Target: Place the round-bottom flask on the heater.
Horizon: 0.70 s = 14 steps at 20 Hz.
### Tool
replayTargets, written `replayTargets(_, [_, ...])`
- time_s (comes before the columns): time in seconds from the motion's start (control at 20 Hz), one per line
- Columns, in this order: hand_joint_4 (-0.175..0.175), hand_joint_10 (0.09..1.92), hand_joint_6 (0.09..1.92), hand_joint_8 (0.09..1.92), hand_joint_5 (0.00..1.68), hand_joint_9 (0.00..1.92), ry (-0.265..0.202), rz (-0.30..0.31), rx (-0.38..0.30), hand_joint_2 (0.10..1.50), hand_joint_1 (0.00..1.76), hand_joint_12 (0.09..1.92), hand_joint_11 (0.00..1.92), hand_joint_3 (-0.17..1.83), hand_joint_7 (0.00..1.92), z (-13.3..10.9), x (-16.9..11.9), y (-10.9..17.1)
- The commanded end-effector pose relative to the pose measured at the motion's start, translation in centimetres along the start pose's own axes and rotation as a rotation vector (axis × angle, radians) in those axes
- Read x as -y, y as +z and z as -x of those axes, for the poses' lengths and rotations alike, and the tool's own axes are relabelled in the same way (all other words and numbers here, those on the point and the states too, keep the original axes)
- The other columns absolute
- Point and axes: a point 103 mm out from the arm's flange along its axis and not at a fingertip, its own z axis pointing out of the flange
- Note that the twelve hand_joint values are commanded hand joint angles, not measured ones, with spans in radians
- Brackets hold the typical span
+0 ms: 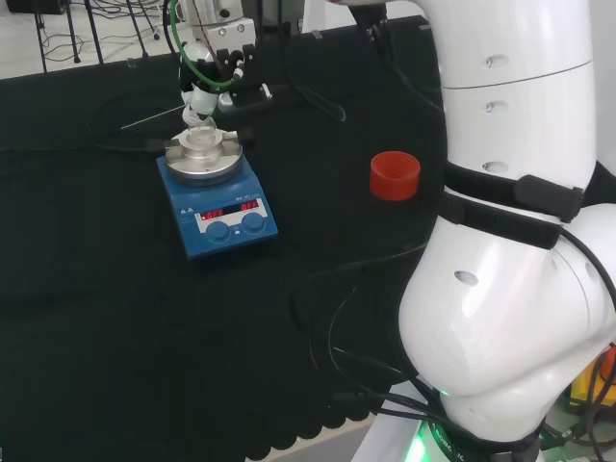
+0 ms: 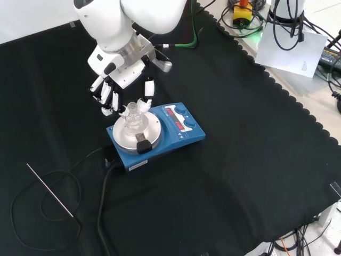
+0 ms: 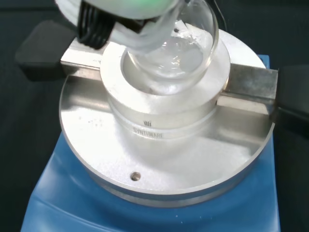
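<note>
Lettering is stamped on the aluminium block under the hand (image 2: 120,88), though brand print goes unread here. The wrist view shows the round-bottom flask (image 3: 179,50) seated in the block's well on the blue heater (image 2: 160,136). The front view shows curled fingers at the flask's necks; actual contact cannot be told. A red ring stand (image 1: 395,175) sits well apart.

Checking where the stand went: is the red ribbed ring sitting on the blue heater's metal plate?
No: in the head view the red ribbed ring stands on the black cloth, right of the blue heater.
</note>
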Motion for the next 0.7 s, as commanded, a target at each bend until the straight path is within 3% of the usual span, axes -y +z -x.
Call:
replayTargets(0.05, [0.175,0.59,1.03,0.65,1.09,0.69,0.001,-0.005,0.008,0.70,1.08,1.35,0.16,0.74,0.51,-0.02,0.03,0.19])
replayTargets(0.5, [0.175,0.59,1.02,0.65,1.09,0.69,-0.008,-0.024,-0.007,0.70,1.08,1.35,0.16,0.74,0.51,0.24,-0.06,0.50])
replayTargets(0.7, [0.175,0.63,0.96,0.67,1.08,0.63,-0.022,-0.049,-0.028,0.79,1.06,1.37,0.12,0.54,0.44,0.54,-0.07,0.51])
